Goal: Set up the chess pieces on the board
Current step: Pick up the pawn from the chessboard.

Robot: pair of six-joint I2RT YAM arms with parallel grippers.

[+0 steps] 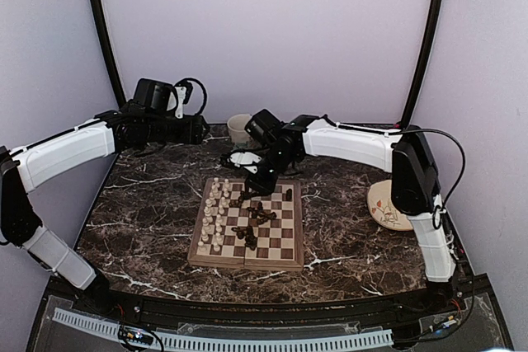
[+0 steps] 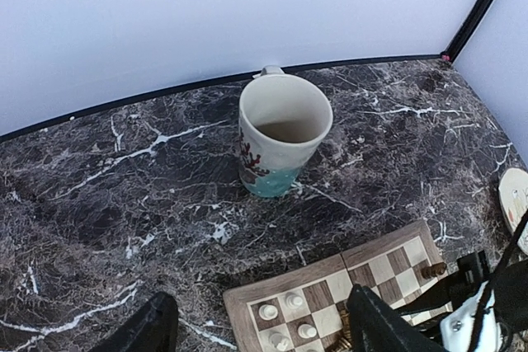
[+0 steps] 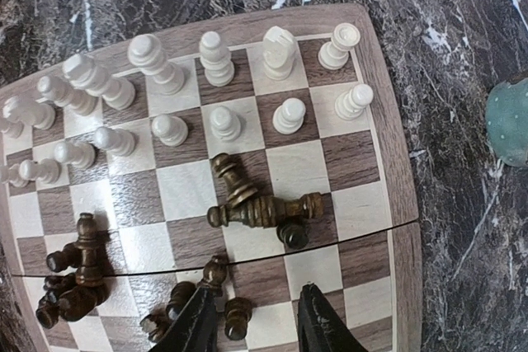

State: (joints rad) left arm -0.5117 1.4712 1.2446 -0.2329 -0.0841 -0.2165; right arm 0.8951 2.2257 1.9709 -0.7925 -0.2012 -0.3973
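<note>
The checkered board [image 1: 285, 251] lies in the middle of the table. Cream-white pieces [image 1: 214, 212] stand in two rows along its left side; they also show in the right wrist view [image 3: 214, 55]. Dark pieces [image 1: 253, 213] lie tumbled near the board's centre: a few crossed ones [image 3: 260, 208] and a heap [image 3: 78, 278]. My right gripper [image 1: 260, 180] hovers over the board's far part, open and empty [image 3: 257, 323], with a small dark piece [image 3: 237, 316] beside its left finger. My left gripper [image 1: 200, 129] is open and empty [image 2: 264, 335] above the board's far corner [image 2: 247, 298].
A cream and teal cup [image 2: 285, 133] stands upright behind the board [image 1: 239, 127]; its edge shows at the right of the right wrist view [image 3: 507, 121]. A round cream plate [image 1: 386, 206] lies at the right by the right arm. The table is dark marble [image 1: 140, 204].
</note>
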